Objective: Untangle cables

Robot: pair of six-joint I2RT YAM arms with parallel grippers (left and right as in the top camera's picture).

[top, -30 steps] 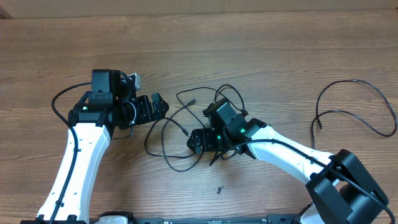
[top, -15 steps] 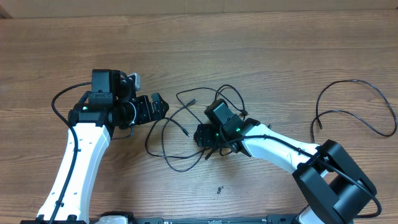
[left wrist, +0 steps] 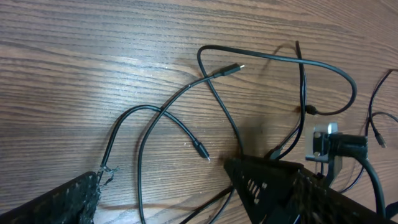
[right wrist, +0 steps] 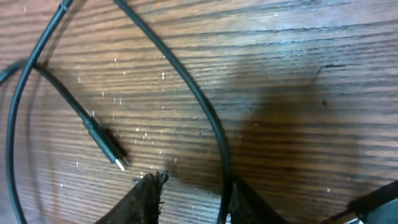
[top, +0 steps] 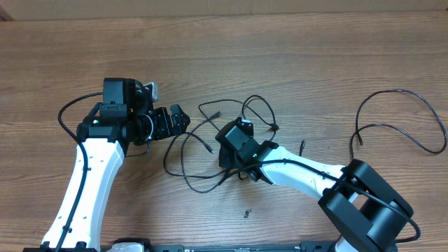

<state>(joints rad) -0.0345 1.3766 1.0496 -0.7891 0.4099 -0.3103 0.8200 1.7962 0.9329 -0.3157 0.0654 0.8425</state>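
Several thin black cables (top: 218, 113) lie tangled in the middle of the table, with silver-tipped plugs (left wrist: 231, 70) lying loose. My left gripper (top: 183, 119) hovers at the tangle's left edge, wide open; a cable strand (left wrist: 142, 180) runs on the table between its fingers (left wrist: 62, 199), untouched. My right gripper (top: 224, 155) is down on the tangle's lower right. In the right wrist view one cable (right wrist: 221, 162) passes between its fingers and lies against the right finger (right wrist: 255, 202). A gap still shows to the left finger (right wrist: 148, 193). A plug (right wrist: 107, 147) lies just ahead.
A separate long black cable (top: 402, 92) loops over the far right of the wooden table. A short plug end (top: 302, 147) lies beside the right arm. Small dark specks (top: 247, 213) sit near the front edge.
The right gripper has lowered onto the tangle, and its jaws have narrowed around a cable. The left arm has not moved.
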